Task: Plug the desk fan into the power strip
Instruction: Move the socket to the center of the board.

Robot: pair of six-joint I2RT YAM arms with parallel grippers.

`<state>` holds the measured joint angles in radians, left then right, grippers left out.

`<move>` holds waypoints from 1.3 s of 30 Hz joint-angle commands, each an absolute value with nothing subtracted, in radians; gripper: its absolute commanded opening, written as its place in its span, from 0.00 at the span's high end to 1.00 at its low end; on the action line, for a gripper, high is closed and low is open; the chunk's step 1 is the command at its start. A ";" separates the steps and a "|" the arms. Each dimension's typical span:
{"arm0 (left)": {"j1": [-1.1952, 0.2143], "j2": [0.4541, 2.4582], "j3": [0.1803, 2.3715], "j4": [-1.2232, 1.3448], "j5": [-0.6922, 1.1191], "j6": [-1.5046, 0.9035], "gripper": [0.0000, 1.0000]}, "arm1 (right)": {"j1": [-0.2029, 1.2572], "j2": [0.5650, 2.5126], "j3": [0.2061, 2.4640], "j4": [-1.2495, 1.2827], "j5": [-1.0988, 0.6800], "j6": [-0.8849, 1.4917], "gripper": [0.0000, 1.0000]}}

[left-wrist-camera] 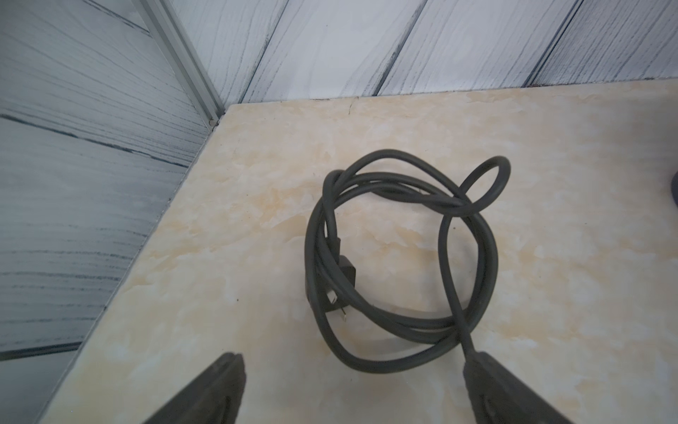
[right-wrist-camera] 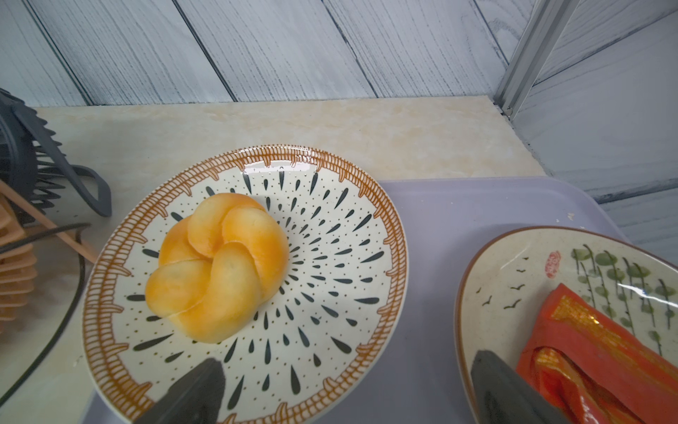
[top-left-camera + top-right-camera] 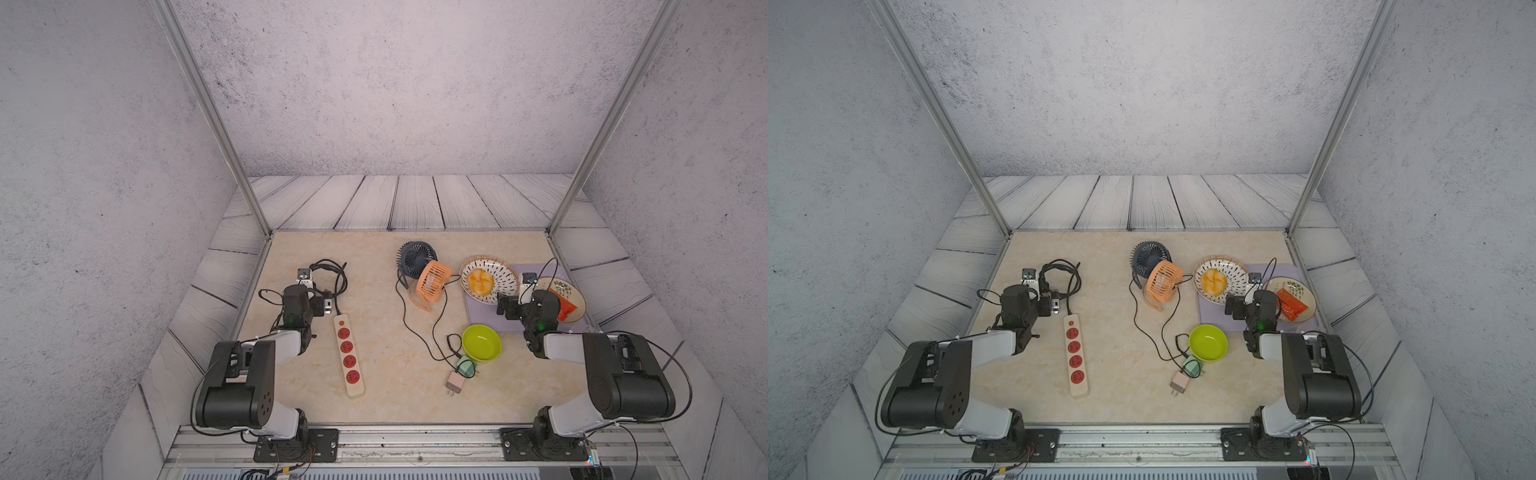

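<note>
A cream power strip (image 3: pixel 349 356) lies flat on the left half of the marble-patterned table (image 3: pixel 395 399). Its four red sockets are in full view, and its orange-button end points away from the robot, just beside the left gripper (image 1: pixel 354 363), whose jaws stand wide apart with nothing between them. The strip's black cord (image 1: pixel 312 238) sits coiled on the table ahead of those fingers (one strand runs up to a fingertip in the wrist view; whether they touch cannot be told). Across the table, a dark blue fan (image 3: pixel 417 257) and a peach fan (image 3: pixel 434 280) stand close together near the far edge. Thin black leads trail from them toward the robot, to a green plug (image 3: pixel 464 366) and a pink plug (image 3: pixel 455 381) lying beside a lime bowl (image 3: pixel 482 343), well apart from the strip. The right gripper (image 2: pixel 348 361), jaws likewise spread and empty, hangs over a lavender tray (image 2: pixel 433 220), between a dotted plate (image 2: pixel 330 279) carrying a knotted bun (image 2: pixel 216 268) and a second plate (image 2: pixel 513 279) bearing a red packet (image 2: pixel 587 348).
</note>
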<state>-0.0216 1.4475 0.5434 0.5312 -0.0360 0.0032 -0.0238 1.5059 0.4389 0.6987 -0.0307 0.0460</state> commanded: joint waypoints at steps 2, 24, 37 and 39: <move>-0.012 1.341 0.686 0.197 0.006 0.038 0.00 | -0.028 1.363 0.501 0.524 0.028 0.071 0.01; -0.008 1.121 0.975 -0.633 0.239 -0.087 0.00 | -0.017 0.930 0.755 -0.356 -0.284 0.556 0.01; 0.018 1.131 0.934 -0.580 0.246 -0.052 0.00 | 0.461 0.967 0.746 -0.411 -0.227 0.651 0.01; 0.022 1.131 0.931 -0.577 0.243 -0.055 0.00 | 0.533 1.016 0.748 -0.381 -0.221 0.677 0.01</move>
